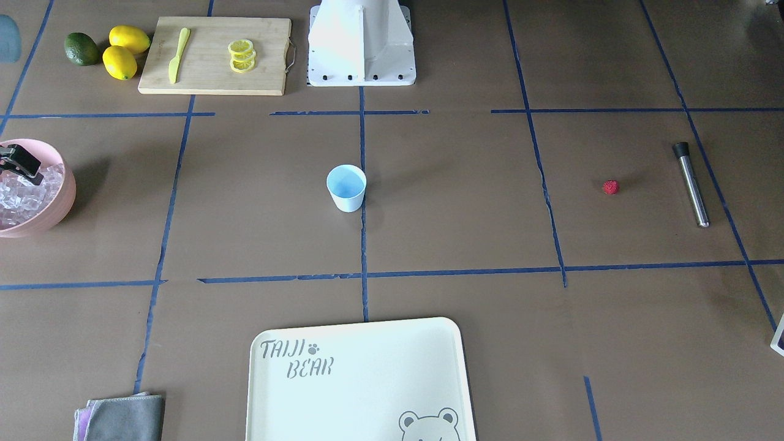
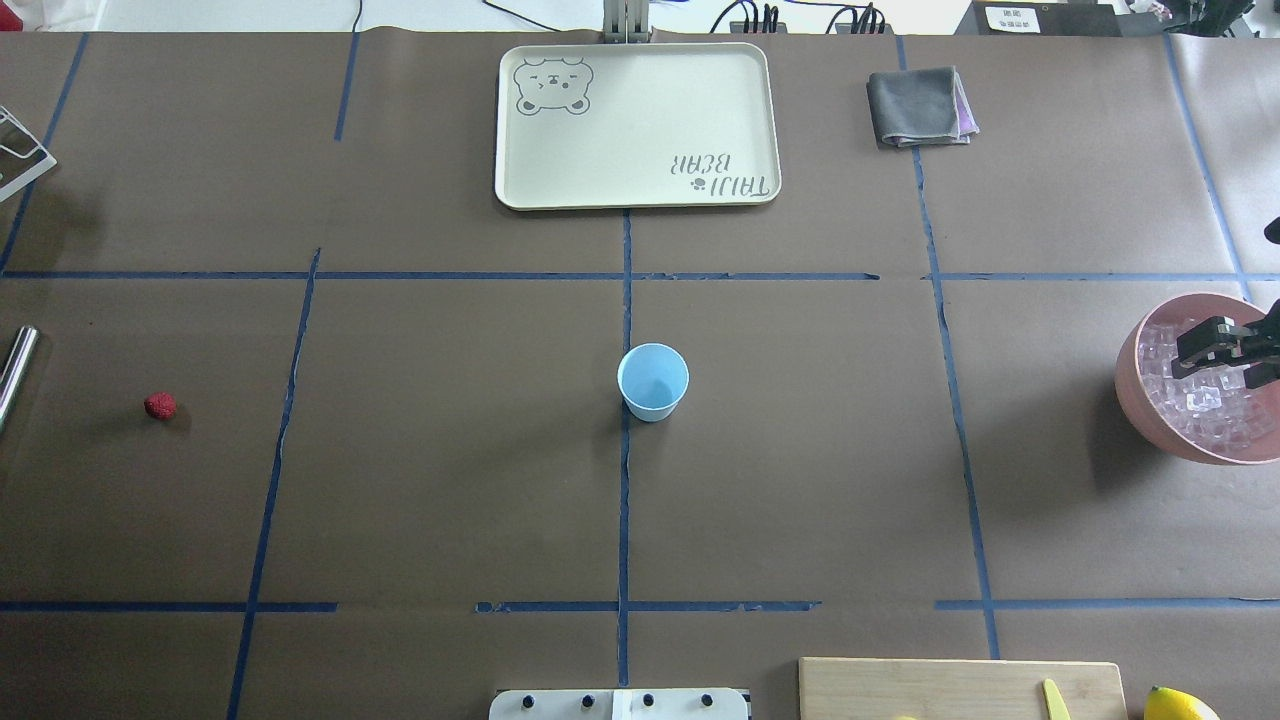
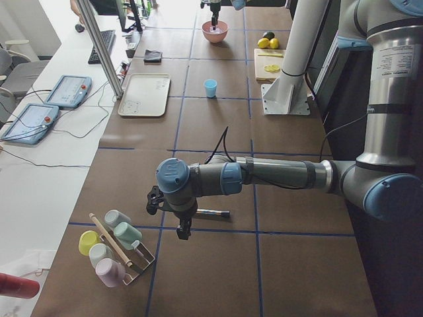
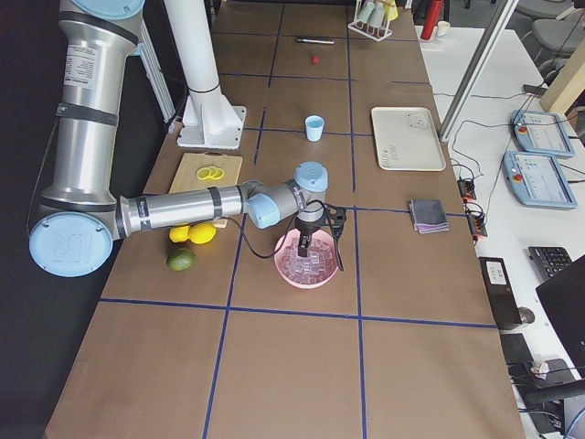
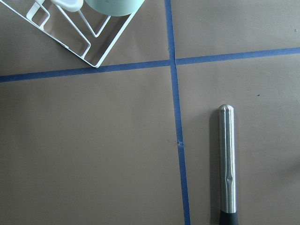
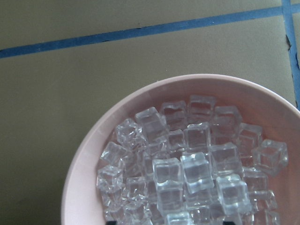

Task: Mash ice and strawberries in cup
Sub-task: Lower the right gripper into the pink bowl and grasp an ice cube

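The light-blue cup (image 2: 652,380) stands upright and empty at the table's middle, also in the front view (image 1: 346,187). The red strawberry (image 2: 160,405) lies alone far to the left (image 1: 610,187). The ice (image 6: 187,164) fills a pink bowl (image 2: 1135,385) at the right edge. My right gripper (image 2: 1222,362) hangs over the ice with its jaws apart, holding nothing; it also shows in the front view (image 1: 21,168). My left gripper (image 3: 167,218) hovers above a steel muddler (image 5: 227,164) near the strawberry; I cannot tell whether it is open or shut.
A cream tray (image 2: 520,130) and a grey cloth (image 2: 918,105) lie at the far side. A cutting board (image 1: 214,79) with lemon slices and a yellow knife, two lemons (image 1: 125,49) and an avocado (image 1: 81,49) sit near the robot base (image 1: 361,43). A cup rack (image 3: 115,247) stands at the left end.
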`<action>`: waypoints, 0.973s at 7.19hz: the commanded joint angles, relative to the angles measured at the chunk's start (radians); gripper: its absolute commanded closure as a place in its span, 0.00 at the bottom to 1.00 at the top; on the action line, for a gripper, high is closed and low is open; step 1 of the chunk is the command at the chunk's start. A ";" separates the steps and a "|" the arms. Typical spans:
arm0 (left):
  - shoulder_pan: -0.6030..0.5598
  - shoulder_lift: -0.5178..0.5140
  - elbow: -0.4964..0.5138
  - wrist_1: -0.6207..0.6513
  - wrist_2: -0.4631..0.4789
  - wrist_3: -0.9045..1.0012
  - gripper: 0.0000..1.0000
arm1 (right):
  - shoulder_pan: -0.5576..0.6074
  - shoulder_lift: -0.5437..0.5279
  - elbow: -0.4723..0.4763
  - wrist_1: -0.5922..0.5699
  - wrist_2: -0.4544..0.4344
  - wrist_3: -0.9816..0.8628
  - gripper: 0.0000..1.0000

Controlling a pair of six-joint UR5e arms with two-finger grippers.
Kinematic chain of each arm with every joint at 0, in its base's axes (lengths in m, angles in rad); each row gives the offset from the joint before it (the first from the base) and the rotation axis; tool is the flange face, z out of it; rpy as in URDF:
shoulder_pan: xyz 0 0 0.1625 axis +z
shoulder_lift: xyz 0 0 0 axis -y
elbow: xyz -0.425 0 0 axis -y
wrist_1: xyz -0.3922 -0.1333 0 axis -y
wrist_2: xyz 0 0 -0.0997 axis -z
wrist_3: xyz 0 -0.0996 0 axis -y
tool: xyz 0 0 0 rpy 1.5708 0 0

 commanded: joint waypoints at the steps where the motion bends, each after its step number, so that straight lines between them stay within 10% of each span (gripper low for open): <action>1: 0.000 0.000 -0.003 0.000 0.001 0.000 0.00 | -0.014 -0.003 -0.020 0.000 -0.002 -0.002 0.24; 6: 0.000 -0.004 -0.003 0.000 0.001 -0.002 0.00 | -0.029 -0.003 -0.040 0.000 0.001 -0.001 0.27; 7: 0.000 -0.005 -0.003 0.000 0.001 0.000 0.00 | -0.029 -0.003 -0.041 -0.001 0.004 -0.001 0.44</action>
